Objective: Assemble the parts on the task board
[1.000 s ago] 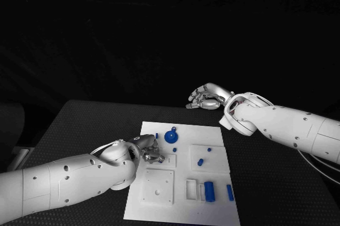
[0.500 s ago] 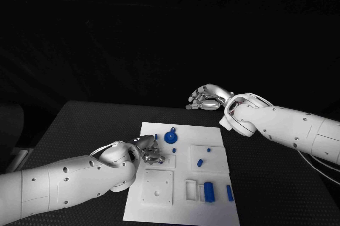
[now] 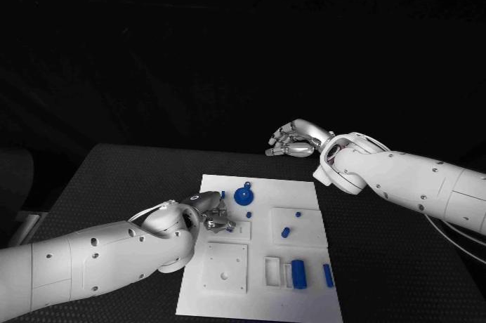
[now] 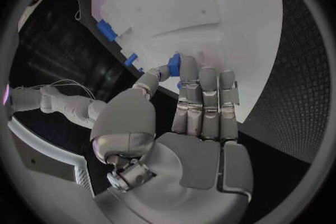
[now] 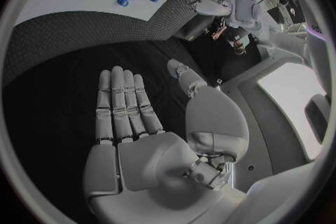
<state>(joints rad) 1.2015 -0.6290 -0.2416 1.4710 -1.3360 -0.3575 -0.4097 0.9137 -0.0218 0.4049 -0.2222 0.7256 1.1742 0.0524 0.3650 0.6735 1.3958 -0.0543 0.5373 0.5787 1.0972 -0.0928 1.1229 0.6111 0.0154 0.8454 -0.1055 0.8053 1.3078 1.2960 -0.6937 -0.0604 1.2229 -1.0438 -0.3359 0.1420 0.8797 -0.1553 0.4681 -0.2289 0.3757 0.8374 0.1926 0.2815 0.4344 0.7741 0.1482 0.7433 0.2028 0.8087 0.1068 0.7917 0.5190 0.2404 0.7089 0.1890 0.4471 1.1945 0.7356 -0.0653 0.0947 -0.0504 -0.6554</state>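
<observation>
Left hand: my left hand [image 3: 210,215] pinches a small blue part [image 4: 174,61] between thumb and fingertips, low over the left side of the task board [image 3: 304,196], so I can set it into a seat there.
Small blue part: the wrist view shows it at my fingertips, just above the white board near a raised white block; I cannot tell whether it touches the board.
Right hand: my right hand [image 3: 293,139] holds nothing, fingers spread, hanging past the board's far edge toward the bench's [image 3: 132,175] far side, kept clear of the work, I judge.
Board: it lies in the middle of the bench, long side running from near edge to far edge.
Other parts: a round blue disc [image 3: 244,194] sits by the board's far edge; blue pegs [image 3: 299,274] lie on their sides near its near right corner, waiting.
</observation>
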